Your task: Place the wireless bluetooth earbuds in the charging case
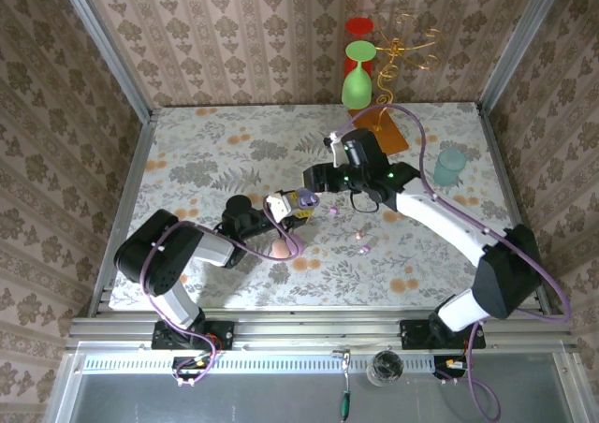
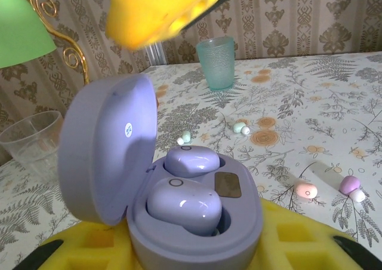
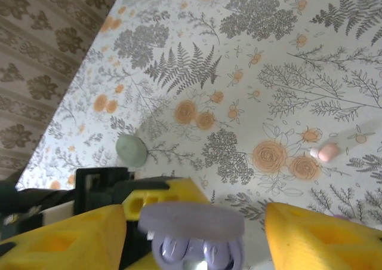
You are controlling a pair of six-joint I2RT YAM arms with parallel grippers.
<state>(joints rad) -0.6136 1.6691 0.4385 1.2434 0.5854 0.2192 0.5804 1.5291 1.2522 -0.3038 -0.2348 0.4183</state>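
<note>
My left jaws are clamped on the open charging case — both lilac earbuds sit inside it. My right jaws hang spread above it. Buds look light, glossy, slippery — I'd pinch the rounded flanks, gently.

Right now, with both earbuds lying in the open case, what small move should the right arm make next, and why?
Probably lift the right gripper straight up, clear of the charging case. Its jaws stand open on either side of the lid, holding nothing, and both lilac earbuds sit in their wells, though the nearer one looks slightly raised.
</note>
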